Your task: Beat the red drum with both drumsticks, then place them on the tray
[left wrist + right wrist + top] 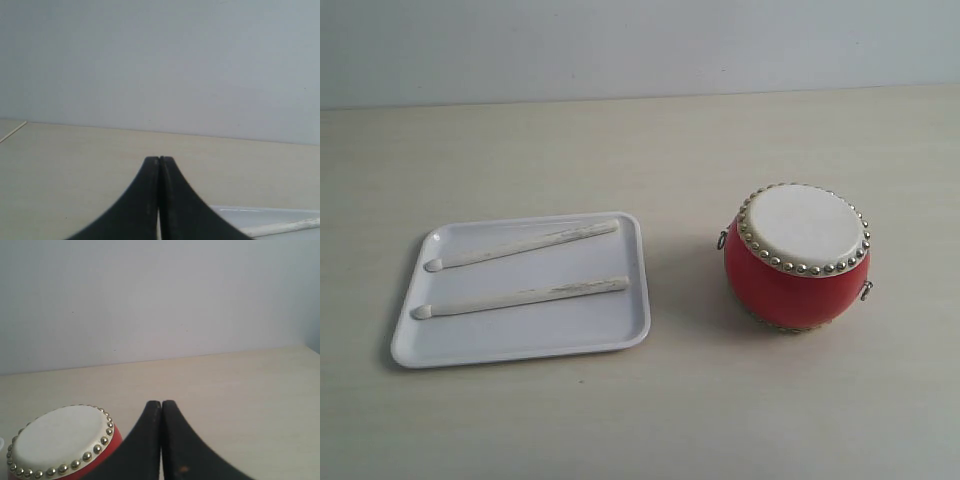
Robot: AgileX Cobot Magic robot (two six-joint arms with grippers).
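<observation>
Clenched on nothing, the left gripper [159,159] shows its two black jaws pressed together right up to the tips; the right gripper [161,402] stands the same way, jaws meeting with nothing between them; neither touches any object. The tray [520,357] lies flat on the left half of the table [650,150], well short of the surface's far edge. Inside it rest the far drumstick [525,243], close to the tray's far rim, and the near drumstick [520,298], closer to the near rim; the two lie apart and nearly parallel, each with its rounded tip toward the tray's left edge and its butt toward the right edge. The red drum [796,280] stands upright on the right half of the surface, well apart from the tray; its cream skin faces up, ringed with brass studs, with a small metal ring on each side. The left wrist view shows a corner of the tray and a stretch of one stick, which one I cannot tell, beside the jaws; the right wrist view shows the drum near the closed jaws, not touching them.
</observation>
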